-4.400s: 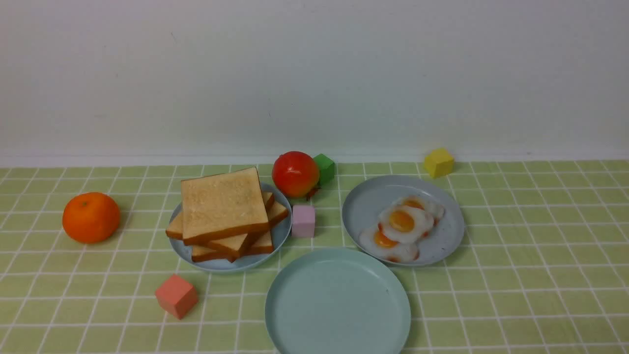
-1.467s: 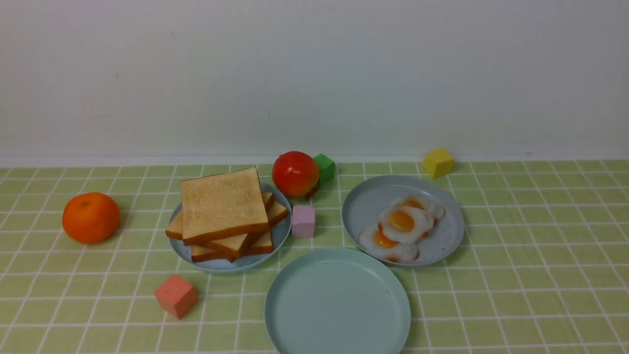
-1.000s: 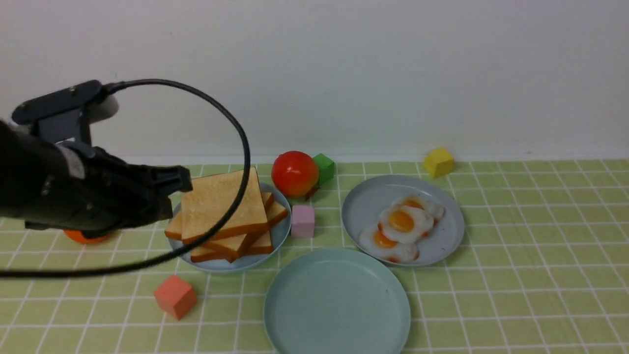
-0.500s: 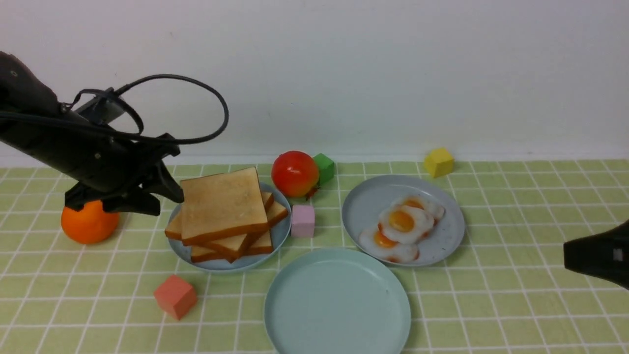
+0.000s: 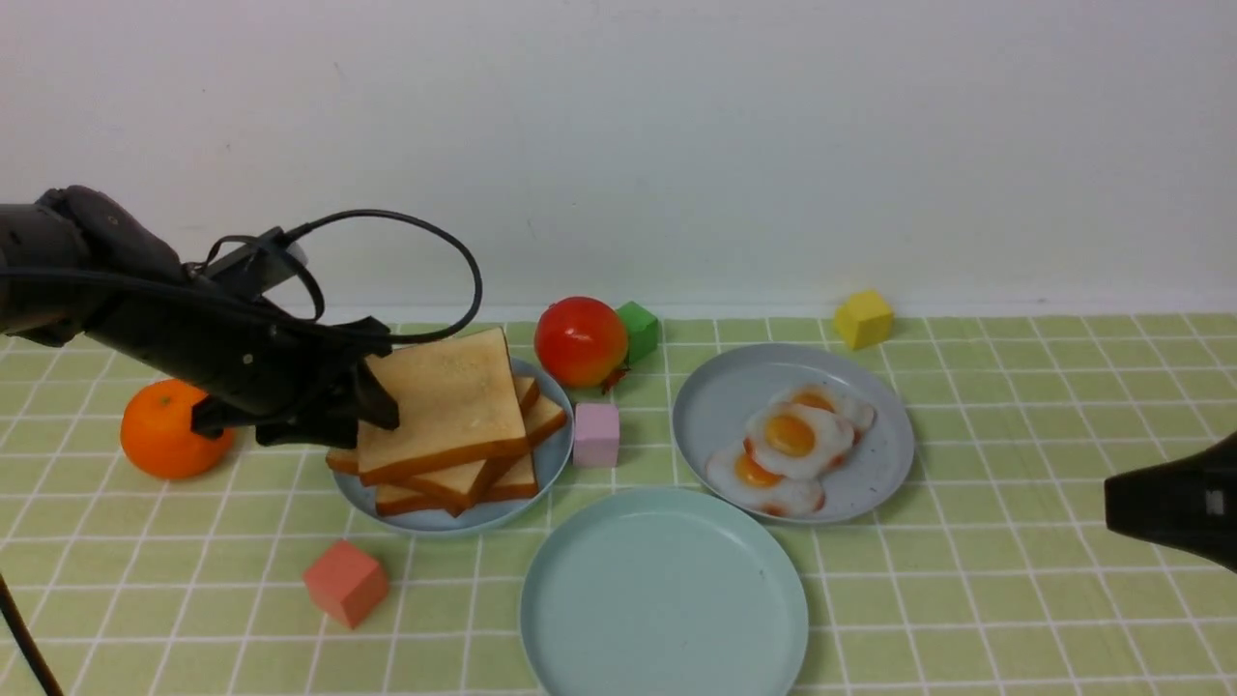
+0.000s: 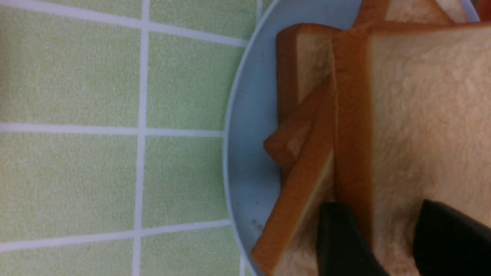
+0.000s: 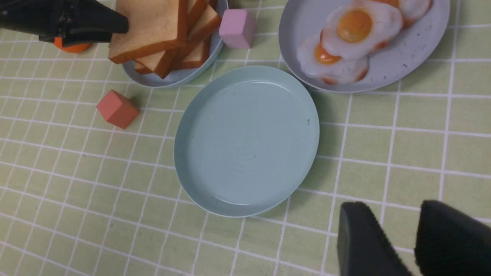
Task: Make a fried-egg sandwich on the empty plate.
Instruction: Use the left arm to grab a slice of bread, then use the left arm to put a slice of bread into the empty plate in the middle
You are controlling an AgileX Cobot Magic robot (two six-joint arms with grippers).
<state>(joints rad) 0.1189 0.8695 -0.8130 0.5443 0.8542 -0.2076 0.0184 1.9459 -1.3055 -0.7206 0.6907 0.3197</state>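
Observation:
Several toast slices are stacked on a grey-blue plate (image 5: pixel 454 522). My left gripper (image 5: pixel 382 406) reaches in from the left and is open astride the left edge of the top toast slice (image 5: pixel 445 396). In the left wrist view the gripper (image 6: pixel 379 207) has one finger under that slice (image 6: pixel 422 115) and the other over its top face. The slice still lies on the stack. The empty plate (image 5: pixel 664 590), pale mint green, sits at the front centre with nothing on it. Three fried eggs (image 5: pixel 791 435) overlap on a second grey-blue plate (image 5: pixel 734 387). My right gripper (image 7: pixel 399 207) hovers open over the cloth, right of the empty plate (image 7: pixel 245 142).
An orange (image 5: pixel 169 445) sits behind my left arm. A tomato (image 5: pixel 580 340) and a green cube (image 5: pixel 638 331) stand behind the toast plate. A pink cube (image 5: pixel 596 435) lies between the two grey-blue plates. A salmon cube (image 5: pixel 345 582) is front left, a yellow cube (image 5: pixel 862 319) far right.
My left arm came in from the left and moved right until its fingers straddle the top slice's edge. My right gripper appeared at the right edge and has held still since.

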